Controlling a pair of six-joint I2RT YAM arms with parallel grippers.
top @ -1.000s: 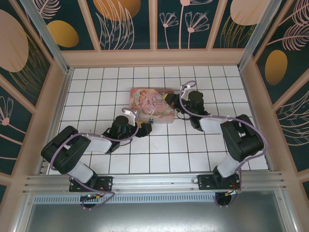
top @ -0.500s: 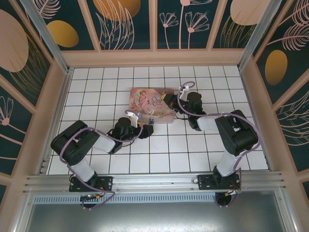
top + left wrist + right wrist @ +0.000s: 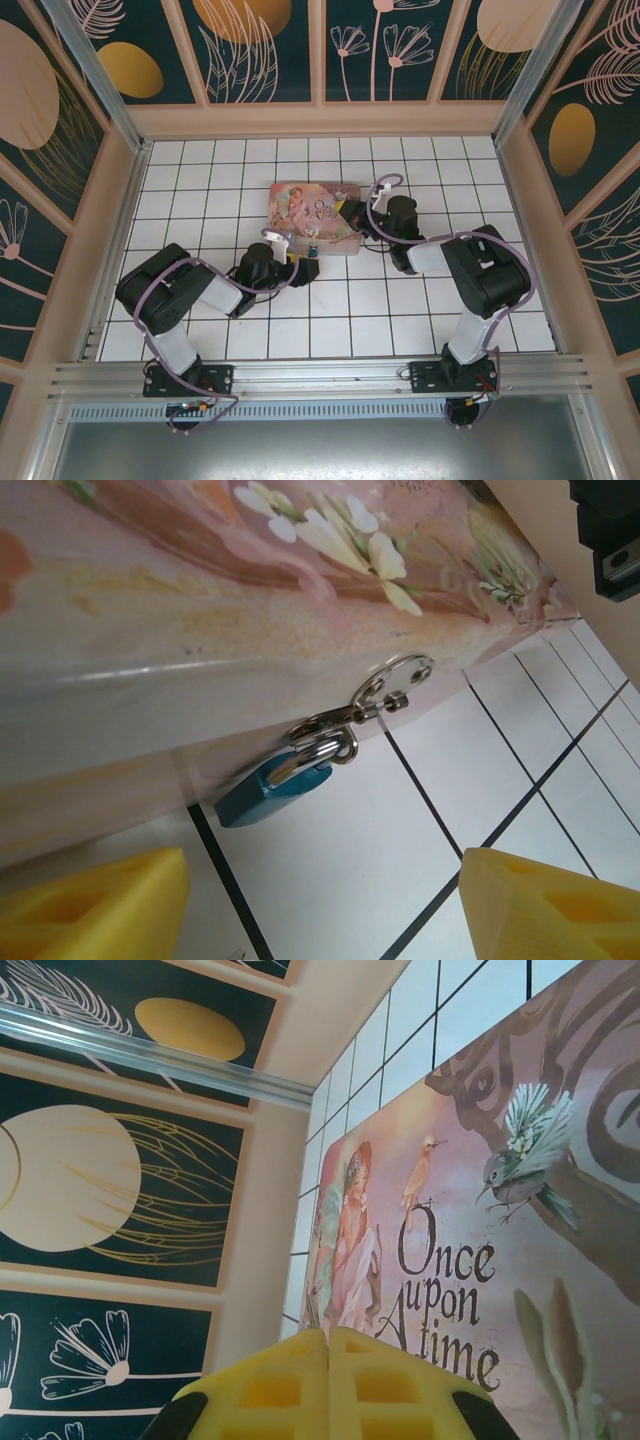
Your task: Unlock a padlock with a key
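Tiled worktop (image 3: 350, 310) carries the tin (image 3: 200, 630) with your padlock (image 3: 275, 785) seemingly locked, left gripper (image 3: 320, 905) spread before it, right gripper (image 3: 325, 1380) pressed together, so unlocking remains.

Padlock (image 3: 272, 792): shackle top hidden behind the hasp rings (image 3: 385, 695) of the tin box (image 3: 200, 600), keyhole out of sight. Left gripper (image 3: 322, 875): yellow fingers (image 3: 545, 905) cut off by the bottom edge.

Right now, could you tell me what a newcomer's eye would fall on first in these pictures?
The pink floral tin box at the middle of the tiled table stands out first, lettered "Once upon a time". Next comes the blue padlock hooked on the clasp on its near side, with the left gripper open before it. The right gripper is shut at the box's right end.
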